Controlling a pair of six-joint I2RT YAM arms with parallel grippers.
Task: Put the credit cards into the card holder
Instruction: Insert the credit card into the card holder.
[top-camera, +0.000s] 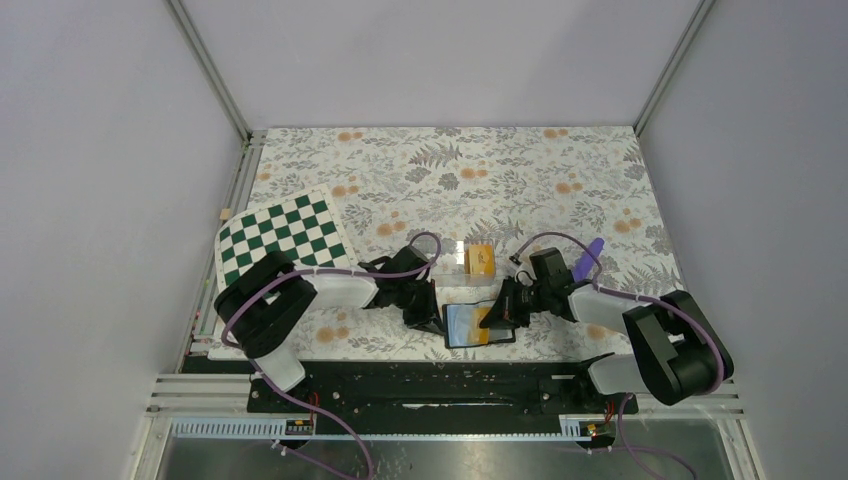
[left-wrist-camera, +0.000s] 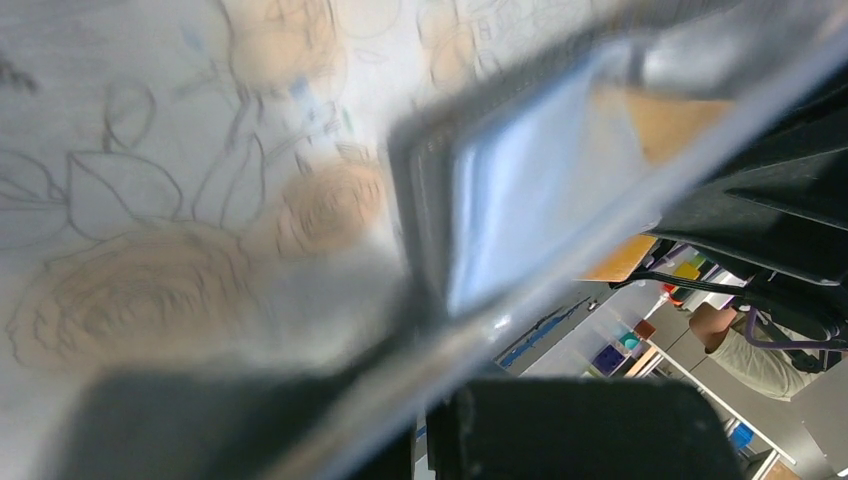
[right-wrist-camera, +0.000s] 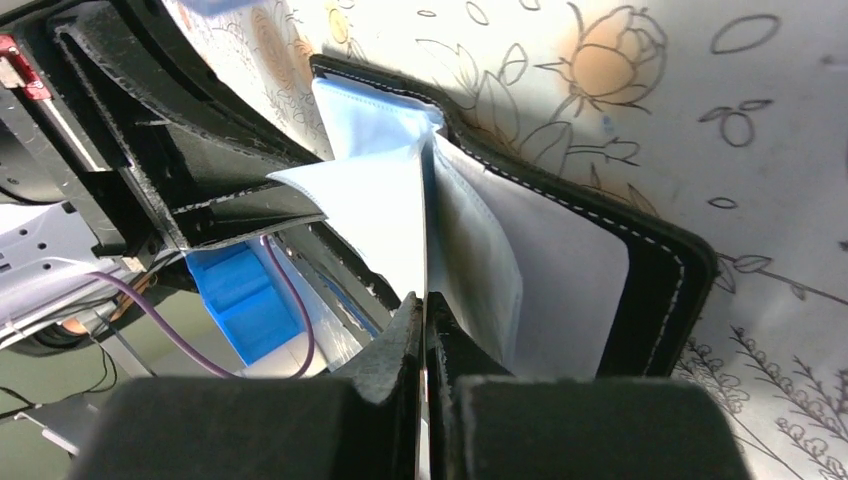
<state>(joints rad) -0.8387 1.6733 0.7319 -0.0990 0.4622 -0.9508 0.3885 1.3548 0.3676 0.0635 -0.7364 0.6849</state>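
Right end effector (top-camera: 498, 315), nearer, clamps credit card (top-camera: 489, 319) edge-on; card holder (top-camera: 465, 326) pocket at its 9 o'clock. Left end effector (top-camera: 432, 316) clamps card holder.

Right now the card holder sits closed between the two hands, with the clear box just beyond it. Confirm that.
Not quite: the card holder is open, not closed; the right wrist view shows its pale pockets spread. It does sit between the left hand and right hand, clear box just beyond.

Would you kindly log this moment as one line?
left claw shut beside card holder | right claw shut on credit card, at pocket | spare card in clear box
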